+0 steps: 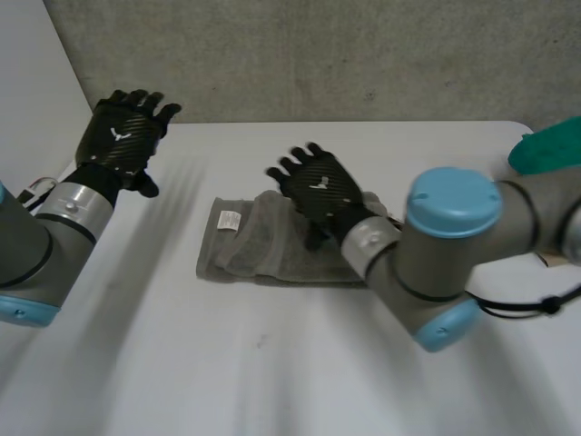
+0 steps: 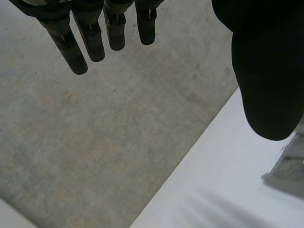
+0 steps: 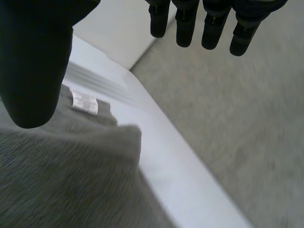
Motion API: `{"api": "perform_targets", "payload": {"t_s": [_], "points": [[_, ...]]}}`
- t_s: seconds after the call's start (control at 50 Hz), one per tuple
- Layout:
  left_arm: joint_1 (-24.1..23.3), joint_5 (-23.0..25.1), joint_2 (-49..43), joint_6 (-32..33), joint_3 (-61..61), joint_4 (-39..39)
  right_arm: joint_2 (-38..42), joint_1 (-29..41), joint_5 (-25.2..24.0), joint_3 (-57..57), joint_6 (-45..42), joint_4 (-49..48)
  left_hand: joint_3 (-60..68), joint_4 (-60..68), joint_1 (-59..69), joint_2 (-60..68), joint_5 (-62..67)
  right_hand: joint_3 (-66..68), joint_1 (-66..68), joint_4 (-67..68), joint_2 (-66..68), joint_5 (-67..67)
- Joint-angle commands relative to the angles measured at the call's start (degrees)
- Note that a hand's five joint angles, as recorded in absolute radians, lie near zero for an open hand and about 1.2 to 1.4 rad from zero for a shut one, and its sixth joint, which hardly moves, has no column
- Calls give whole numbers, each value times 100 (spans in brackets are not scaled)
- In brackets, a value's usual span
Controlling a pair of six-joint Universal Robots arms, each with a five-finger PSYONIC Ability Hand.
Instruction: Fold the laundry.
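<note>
Towel of grey terry [image 1: 263, 245] bunched; right robot hand [image 1: 320, 189] wide above its 3 o'clock end, left robot hand [image 1: 123, 136] wide too; pinch corners squarely.

Can't see right end of grey folded terry towel [image 1: 263, 243]: covered by black right hand [image 1: 320, 189] and grey forearm [image 1: 381, 254]. That hand isn't touching it. Can't read print on small white label [image 1: 229, 221]. Can't identify teal object [image 1: 549, 150], cut off at table's right. In left wrist view, towel cut by edge beside black left hand [image 2: 266, 71].
</note>
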Motion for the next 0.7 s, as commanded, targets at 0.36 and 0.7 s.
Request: {"api": "perform_targets", "payload": {"t_s": [0.36,0.7], "points": [[-470,-102,-19,-173,72,17,-502,-635,1104,695,-766,-486,-209,-155,-86,-175,-273,6821,6741,6828,6804,6730],[-189,-119,210,-621,-34,-9,1290,904,-666,-1061,-1594,-217,-209,-155,-86,-175,-273,1494,1414,1500,1476,1402]]}}
